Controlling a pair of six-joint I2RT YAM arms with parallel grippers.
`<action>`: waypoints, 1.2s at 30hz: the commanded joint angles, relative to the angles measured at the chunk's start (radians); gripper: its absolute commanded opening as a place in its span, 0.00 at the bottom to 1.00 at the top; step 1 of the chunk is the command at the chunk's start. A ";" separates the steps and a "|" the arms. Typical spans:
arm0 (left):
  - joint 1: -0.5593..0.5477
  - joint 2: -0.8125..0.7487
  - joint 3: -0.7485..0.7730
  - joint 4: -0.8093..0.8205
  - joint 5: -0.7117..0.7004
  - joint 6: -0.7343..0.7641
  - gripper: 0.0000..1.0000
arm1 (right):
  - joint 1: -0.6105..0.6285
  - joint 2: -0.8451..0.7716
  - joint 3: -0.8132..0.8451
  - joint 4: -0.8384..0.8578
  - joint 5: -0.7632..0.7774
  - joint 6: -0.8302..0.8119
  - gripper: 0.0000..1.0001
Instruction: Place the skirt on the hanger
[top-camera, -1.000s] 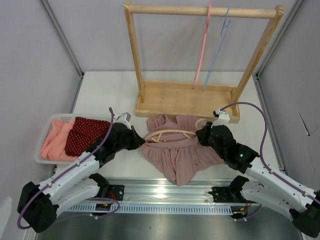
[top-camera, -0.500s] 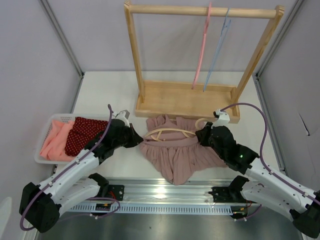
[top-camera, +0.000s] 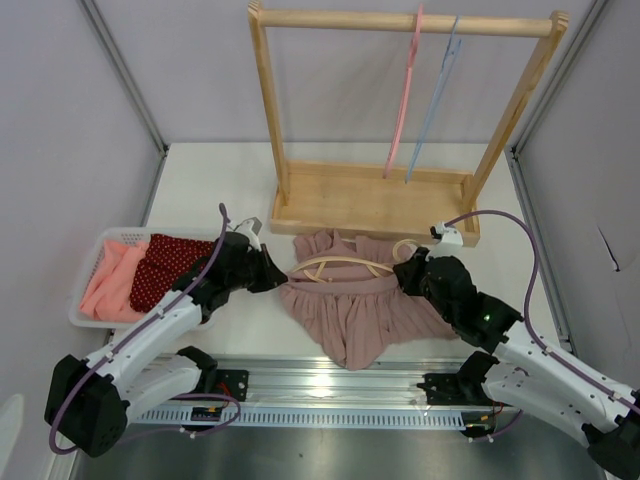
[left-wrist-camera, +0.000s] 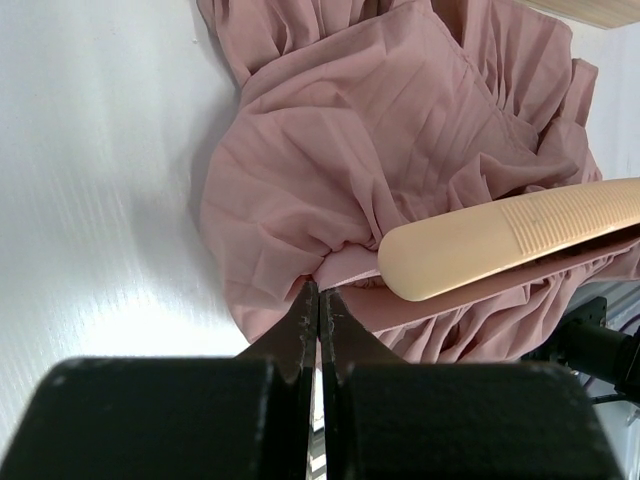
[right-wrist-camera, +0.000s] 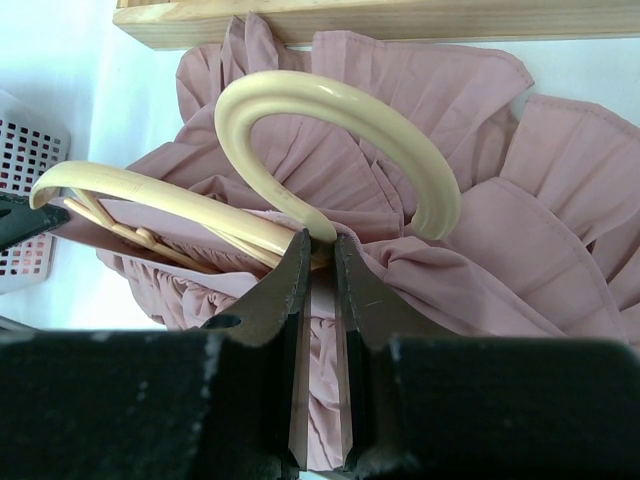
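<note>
A dusty pink pleated skirt (top-camera: 355, 305) lies on the white table in front of the rack, with a cream wooden hanger (top-camera: 335, 266) resting across its waist. My left gripper (top-camera: 277, 277) is shut on the skirt's waistband (left-wrist-camera: 335, 268) at the left end, just beside the hanger's arm tip (left-wrist-camera: 500, 238). My right gripper (top-camera: 403, 272) is shut on the hanger's neck (right-wrist-camera: 320, 240) below its curved hook (right-wrist-camera: 340, 130), with skirt fabric (right-wrist-camera: 500, 220) bunched around it.
A wooden clothes rack (top-camera: 400, 110) stands behind the skirt, its base (top-camera: 370, 200) close to the skirt's far edge, with a pink hanger (top-camera: 403, 95) and a blue hanger (top-camera: 432, 100) on its rail. A white basket (top-camera: 92, 275) with red and salmon clothes sits at left.
Both grippers have held nearly still, keeping the skirt's waist and hanger where they were. Their grips are unchanged.
</note>
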 joint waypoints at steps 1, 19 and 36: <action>0.044 0.009 0.036 -0.024 -0.070 0.051 0.00 | -0.016 -0.018 -0.012 -0.074 0.100 -0.056 0.00; 0.080 0.115 0.075 0.024 -0.018 0.068 0.00 | -0.015 -0.063 -0.041 -0.063 0.087 -0.069 0.00; 0.080 0.215 0.114 0.054 0.008 0.070 0.00 | -0.001 -0.084 -0.048 -0.029 0.048 -0.105 0.00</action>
